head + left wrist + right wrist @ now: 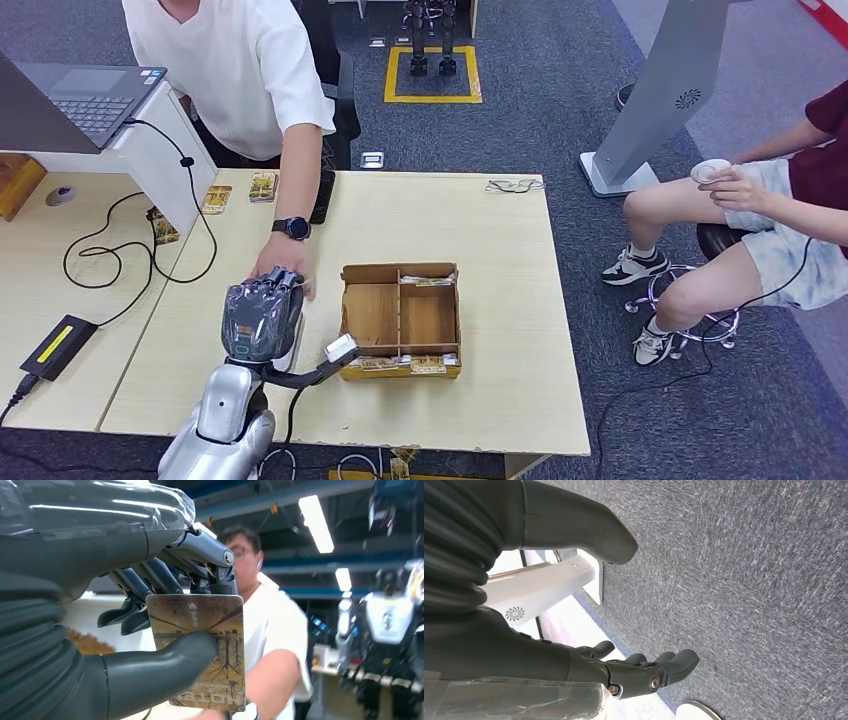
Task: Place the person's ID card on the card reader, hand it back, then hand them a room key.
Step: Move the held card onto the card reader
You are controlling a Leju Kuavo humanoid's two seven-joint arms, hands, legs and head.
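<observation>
My left hand [262,318] is raised over the table's left part, to the left of the wooden box [401,318]. It pinches a brown printed card [205,650] between thumb [165,665] and fingers [200,560], the card upright and facing the person. The person in a white shirt [235,60] reaches across the table; their hand [281,268], with a black watch on the wrist, is right at my left hand's fingertips. I cannot tell whether it touches the card. My right hand [624,670] hangs over the grey carpet, fingers apart and empty.
The box has several compartments with cards along its front edge [402,365]. Two more cards [240,192] lie near the table's far edge. A laptop [85,95], cables and a black-yellow device [58,345] are on the left desk. Another person [770,200] sits at the right.
</observation>
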